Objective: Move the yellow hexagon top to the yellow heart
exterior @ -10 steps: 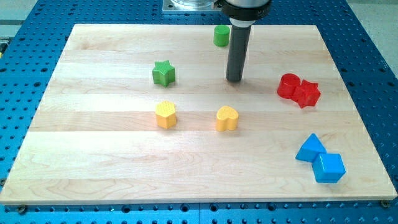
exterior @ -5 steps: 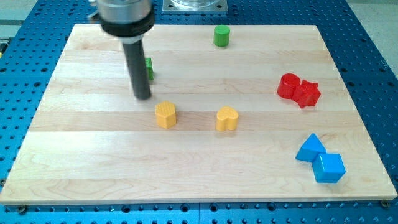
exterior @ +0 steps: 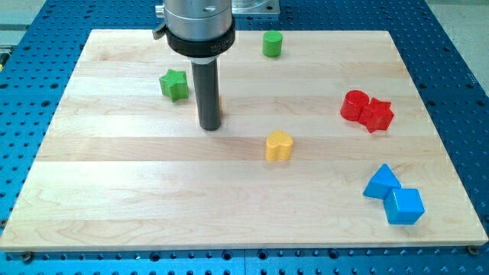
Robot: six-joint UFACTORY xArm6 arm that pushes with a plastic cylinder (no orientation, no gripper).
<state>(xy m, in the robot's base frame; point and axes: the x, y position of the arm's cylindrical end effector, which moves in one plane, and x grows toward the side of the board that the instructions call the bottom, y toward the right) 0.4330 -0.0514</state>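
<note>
While our rod hangs down from the top of the frame, my tip [exterior: 210, 127] sits on the wooden surface [exterior: 114, 191] a bit left of center and in the upper half. No end effector here that opens or closes, it's just a plain dark rod, so nothing is being held.

The yellow hexagon [exterior: 220, 101] is almost totally hidden behind the rod. All we can see is a thin orange-yellow sliver peeking out on the rod's right edge, just above the tip, and we can't make out its shape from that. It looks like it's touching the rod or right behind it, can't tell which.

The yellow heart [exterior: 279, 145] sits near the middle of the frame, down and to the right of my tip, with a clear gap of bare wood between them. So the hexagon sliver is up and to the left of the heart, apart from it.

Other stuff: a green star [exterior: 174, 84] just left of the rod, upper left area, not touching it. A green cylinder [exterior: 272, 43] near the top edge, right of the rod's collar. At the right, a red cylinder [exterior: 354, 105] touching a red star [exterior: 377, 115]. In the lower right, a blue triangle [exterior: 380, 182] right against a blue cube [exterior: 404, 205].
</note>
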